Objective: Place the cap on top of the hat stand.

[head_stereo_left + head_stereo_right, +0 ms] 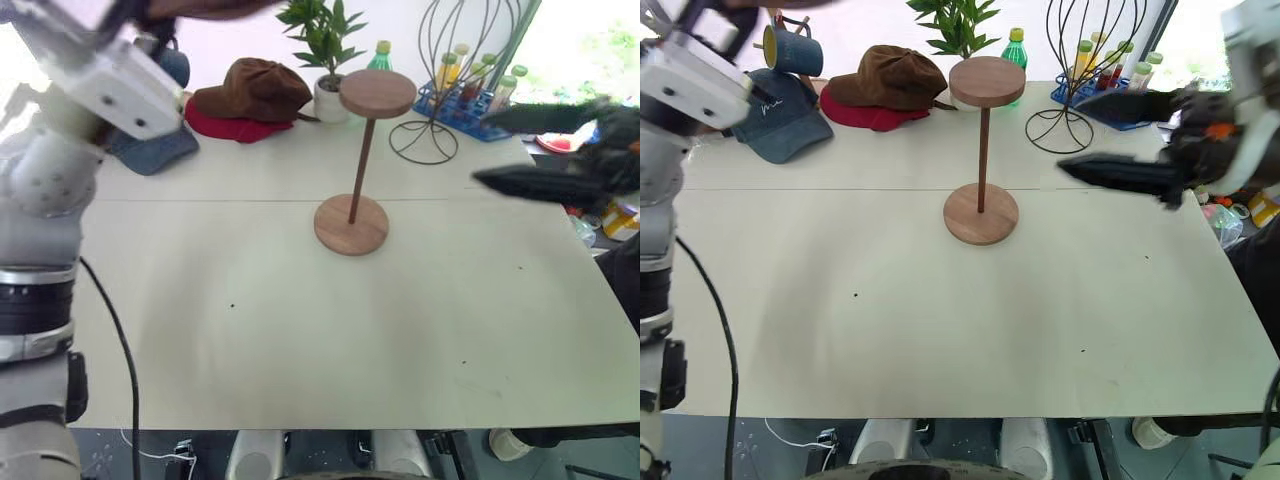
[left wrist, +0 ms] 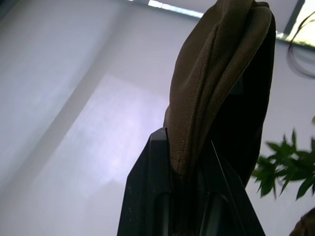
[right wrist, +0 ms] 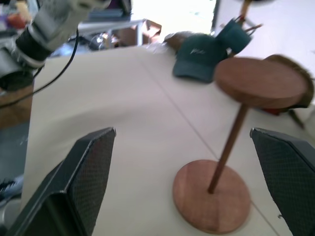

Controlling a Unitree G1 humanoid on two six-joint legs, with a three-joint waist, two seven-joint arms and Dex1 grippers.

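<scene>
Pale cream tabletop (image 1: 940, 320) spreads across both head views, with the hat stand (image 1: 982, 150) upright near its middle: round disc base, thin dark pole, small bare disc top. Behind it along the far edge lie a dark brown panelled baseball cap (image 1: 890, 75) resting on a red cap (image 1: 865, 117), a navy denim cap (image 1: 785, 120) with small white lettering too fine to read, a blue mug (image 1: 792, 50), a potted plant (image 1: 325, 40), a green bottle (image 1: 1013, 45), a wire-frame stand (image 1: 1085, 70) and a blue rack of small bottles (image 1: 1120, 85). At the right, the right gripper (image 1: 1120, 135) reaches in level with the stand's top, its two black fingers spread wide and holding nothing, the open table between them and the pole. In the left wrist view, the left gripper (image 2: 184, 196) has its fingers pinched tight on a fold of the cap (image 2: 221, 83), whose brown fabric rises straight out from between the fingertips against a pale wall, plant leaves (image 2: 285, 167) off to one side. In the right wrist view, the stand sits between the two widely parted fingers (image 3: 88, 172), nearer the one at the frame's edge, untouched, with the denim cap and mug beyond it.
</scene>
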